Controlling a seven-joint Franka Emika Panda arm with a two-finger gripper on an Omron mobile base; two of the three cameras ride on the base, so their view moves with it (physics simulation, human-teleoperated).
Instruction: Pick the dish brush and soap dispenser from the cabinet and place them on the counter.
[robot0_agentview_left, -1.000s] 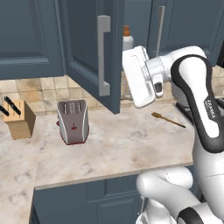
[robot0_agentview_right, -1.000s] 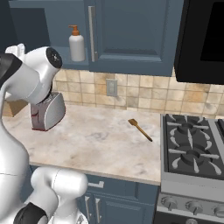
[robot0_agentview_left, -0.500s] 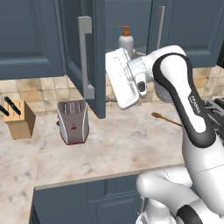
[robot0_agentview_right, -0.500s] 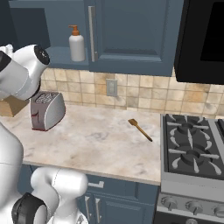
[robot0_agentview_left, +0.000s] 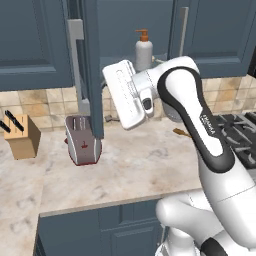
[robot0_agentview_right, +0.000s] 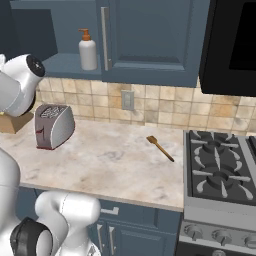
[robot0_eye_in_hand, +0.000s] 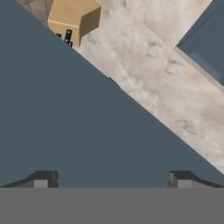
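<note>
— Progress so far? The cabinet (robot0_agentview_left: 92, 65) door hangs open, but the soap dispenser (robot0_agentview_right: 88, 49), a smooth white cylinder with an orange pump, sits at its shelf's front edge.

— Gripper (robot0_eye_in_hand: 111, 178)?

— Fingers spread wide, empty, facing the flat slate-blue door. Marbled counter (robot0_agentview_right: 115, 160) holds neither item; I can't spot the dish brush.

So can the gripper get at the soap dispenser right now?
Probably not directly. The open gripper faces the swung-open cabinet door, on the same side as the soap dispenser on its shelf; it must turn away from the door first.
</note>
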